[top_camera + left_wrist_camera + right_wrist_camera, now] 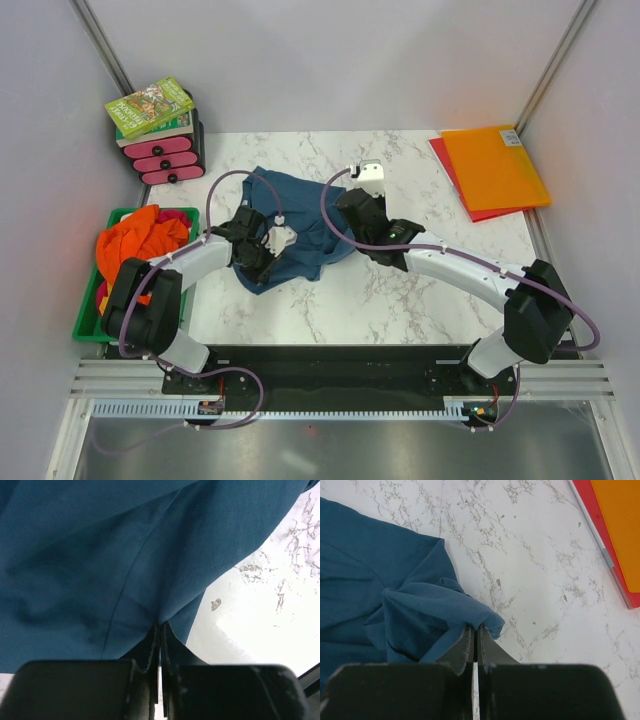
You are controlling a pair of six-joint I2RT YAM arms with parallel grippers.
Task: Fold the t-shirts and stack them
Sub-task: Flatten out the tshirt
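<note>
We look down from above and behind the arm bases over the whole marble table (pixel 400 290). Past the left gripper (pixel 159 626) we sit tight against the teal t-shirt (pixel 100 555); past the right gripper (pixel 475 628) we face down, slightly farther off. All views share that shirt; overhead and right wrist share the orange folder (pixel 620 525)
</note>
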